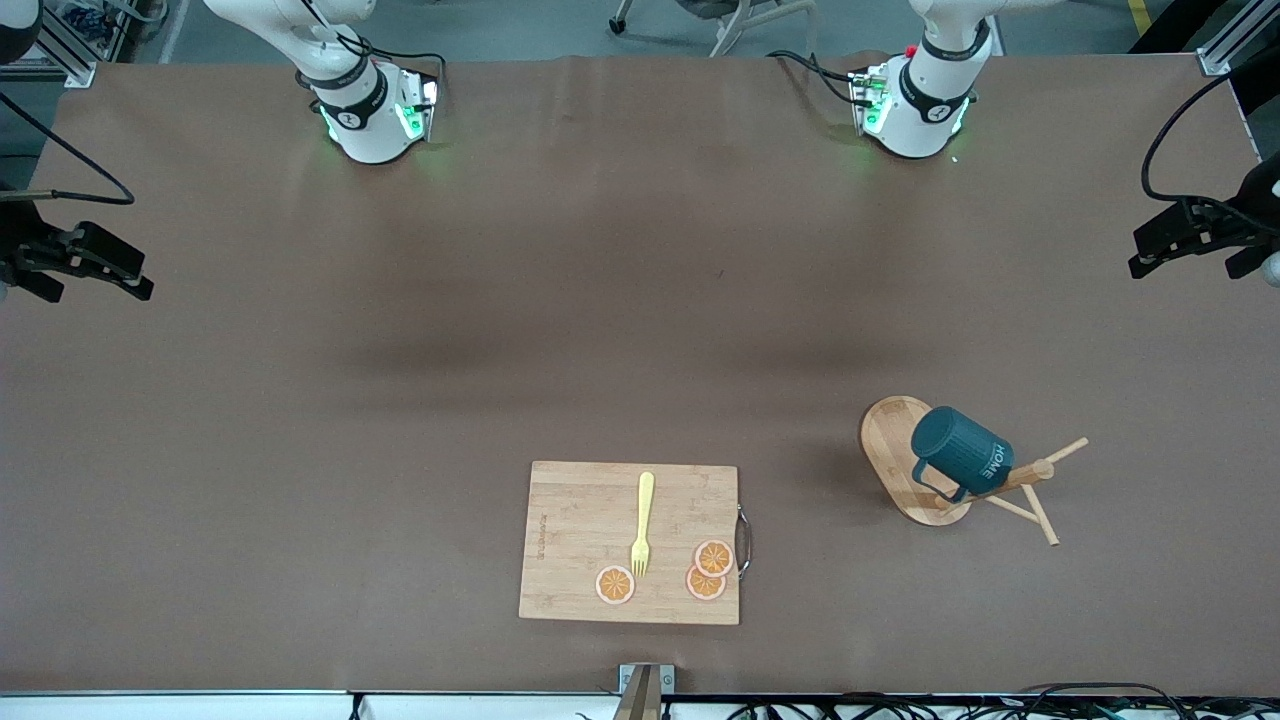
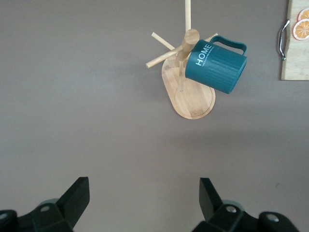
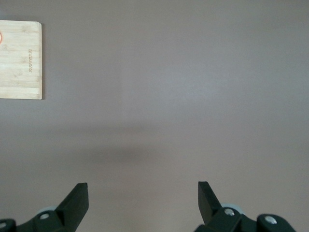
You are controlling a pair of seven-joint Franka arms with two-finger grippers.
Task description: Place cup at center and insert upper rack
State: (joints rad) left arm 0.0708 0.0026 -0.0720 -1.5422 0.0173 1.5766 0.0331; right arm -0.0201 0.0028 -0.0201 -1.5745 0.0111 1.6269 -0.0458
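Note:
The dark teal cup (image 1: 958, 452) hangs tilted by its handle on a peg of the wooden upper rack (image 1: 893, 445), which stands on its oval base toward the left arm's end of the table. In the left wrist view the cup (image 2: 215, 66) and the rack (image 2: 190, 94) show well ahead of my open, empty left gripper (image 2: 144, 193). That left gripper (image 1: 1185, 262) hovers over the table's edge at its own end. My right gripper (image 1: 95, 285) hovers over the table's edge at the right arm's end; it is open and empty over bare table (image 3: 143, 193).
A rectangular bamboo cutting board (image 1: 570, 540) lies near the front camera's edge, carrying a yellow fork (image 1: 642, 525) and orange slices (image 1: 615, 585). Its edge shows in the left wrist view (image 2: 294, 53) and the right wrist view (image 3: 19, 58).

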